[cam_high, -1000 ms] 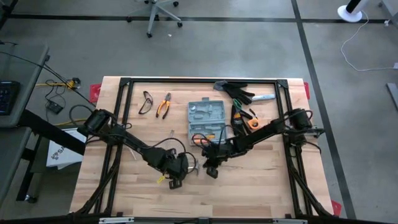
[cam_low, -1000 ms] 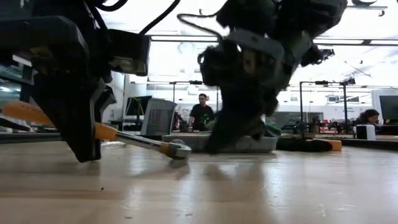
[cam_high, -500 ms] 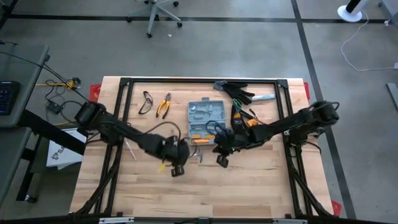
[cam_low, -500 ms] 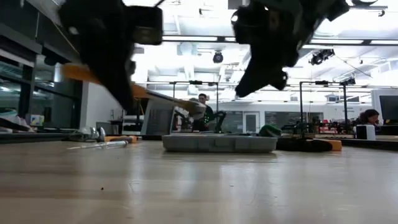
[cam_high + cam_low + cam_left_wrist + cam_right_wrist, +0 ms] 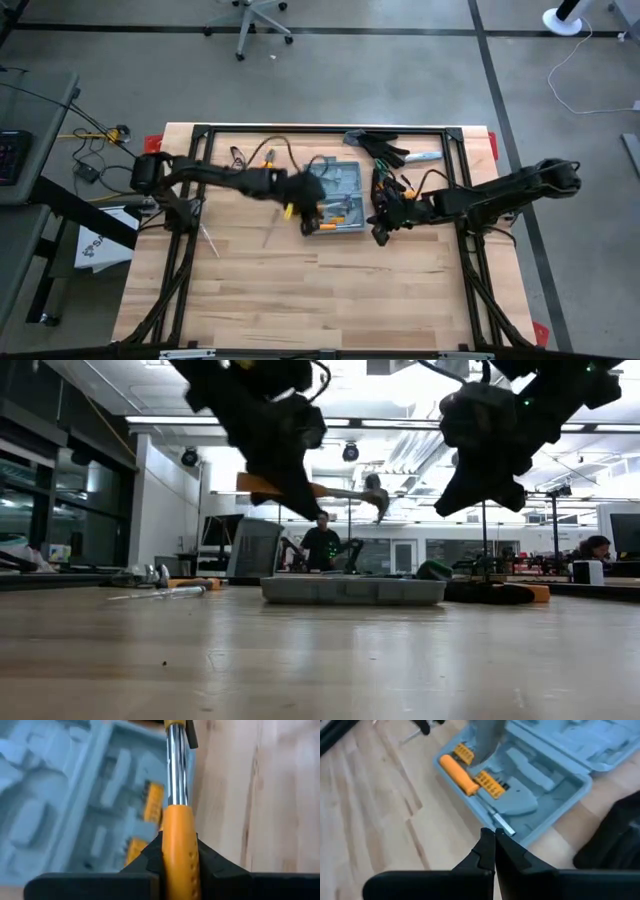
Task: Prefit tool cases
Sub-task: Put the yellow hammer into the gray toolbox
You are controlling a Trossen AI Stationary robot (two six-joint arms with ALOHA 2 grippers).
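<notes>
The tool case (image 5: 345, 180) lies open on the table's far middle, grey-blue, with moulded recesses, an orange screwdriver (image 5: 457, 772) and orange bit holders (image 5: 490, 785) inside. My left gripper (image 5: 305, 205) hangs over the case's near left part, shut on a hammer (image 5: 340, 490) that has an orange handle and a steel shaft. In the low view the hammer head (image 5: 376, 495) is high above the case (image 5: 352, 590). My right gripper (image 5: 378, 235) is shut and holds nothing. It hangs in the air just off the case's near right corner (image 5: 535, 832). My left gripper pinches the hammer's orange handle (image 5: 179, 827) between its two fingers (image 5: 150, 857), toward the shaft end of the handle. The fingers slant down from the table's left. The hammer is lifted clear and about level, and its shaft (image 5: 176, 765) and head point past the fingertips over the case.
Safety glasses (image 5: 235, 155) and pliers (image 5: 265, 158) lie far left of the case. Black gloves (image 5: 385, 148) and a knife (image 5: 425, 157) lie at the far right. Two thin metal tools (image 5: 270, 228) (image 5: 208, 238) lie on the bare wood left of centre. People stand beyond the table.
My left gripper has lifted the hammer off the table near the front middle and carried it up and toward the far edge, over the case. The hammer, first head-down on the wood, now hangs level. My right gripper has risen and drawn back toward the table's right edge, staying shut.
</notes>
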